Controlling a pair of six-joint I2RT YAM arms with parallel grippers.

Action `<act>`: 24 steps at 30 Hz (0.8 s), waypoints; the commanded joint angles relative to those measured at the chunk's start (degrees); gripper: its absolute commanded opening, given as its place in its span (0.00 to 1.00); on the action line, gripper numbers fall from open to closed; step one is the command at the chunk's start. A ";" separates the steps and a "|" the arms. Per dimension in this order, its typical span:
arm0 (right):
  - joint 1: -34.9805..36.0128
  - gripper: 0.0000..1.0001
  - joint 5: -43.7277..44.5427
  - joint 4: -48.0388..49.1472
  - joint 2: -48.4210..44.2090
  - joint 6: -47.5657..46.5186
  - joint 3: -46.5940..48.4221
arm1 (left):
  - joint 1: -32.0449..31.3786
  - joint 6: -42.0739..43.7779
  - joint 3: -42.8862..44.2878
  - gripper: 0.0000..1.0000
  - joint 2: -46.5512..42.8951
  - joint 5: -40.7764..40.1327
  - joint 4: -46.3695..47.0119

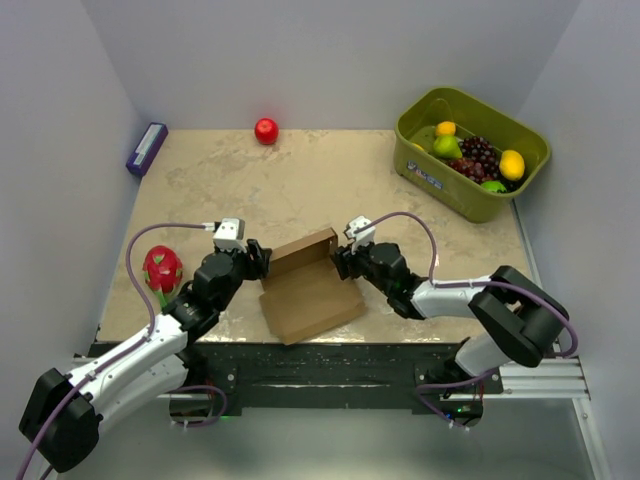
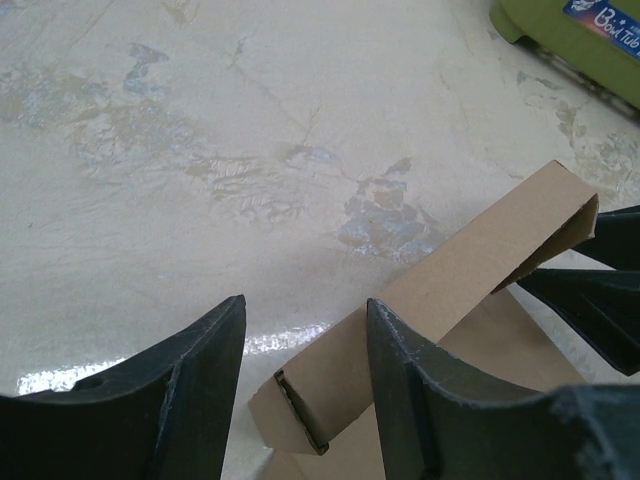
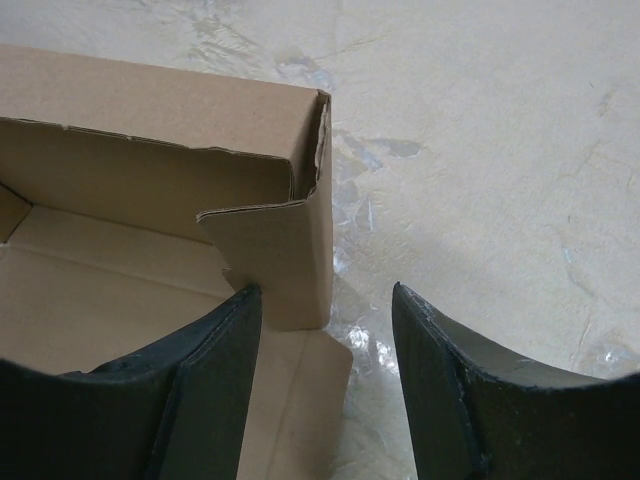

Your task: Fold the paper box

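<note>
The brown paper box (image 1: pixel 310 292) lies at the near middle of the table, its base flat and its far wall folded upright. My left gripper (image 1: pixel 260 260) is open at the wall's left end. In the left wrist view the wall's end (image 2: pixel 330 385) stands between the open fingers of the left gripper (image 2: pixel 305 305). My right gripper (image 1: pixel 341 262) is open at the wall's right end. In the right wrist view the box's corner flap (image 3: pixel 275 255) stands between the fingers of the right gripper (image 3: pixel 325 290), against the left finger (image 3: pixel 215 360). The right gripper's fingers (image 2: pixel 590 295) show past the wall's far end.
An olive-green bin (image 1: pixel 419 166) with fruit stands at the back right; its corner shows in the left wrist view (image 2: pixel 575 35). A red apple (image 1: pixel 266 131) lies at the back centre, a purple box (image 1: pixel 147 148) at the back left, a dragon fruit (image 1: pixel 162 268) beside my left arm.
</note>
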 commanded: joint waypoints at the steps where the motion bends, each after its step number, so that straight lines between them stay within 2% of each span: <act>1: -0.12 0.58 -1.77 5.93 0.94 -4.53 3.07 | 0.06 2.01 -1.27 0.55 0.71 0.38 -2.16; 12: -0.30 0.50 -5.02 8.65 4.98 -7.96 5.97 | 0.15 2.37 -1.27 0.54 0.89 0.99 -1.80; 21: -0.56 0.35 -4.94 6.46 8.24 -7.96 9.40 | 0.15 3.33 -0.57 0.54 1.41 1.78 -1.37; 24: -0.48 0.34 -4.06 4.45 8.15 -7.08 9.93 | 0.15 4.73 1.18 0.61 2.21 3.80 -0.93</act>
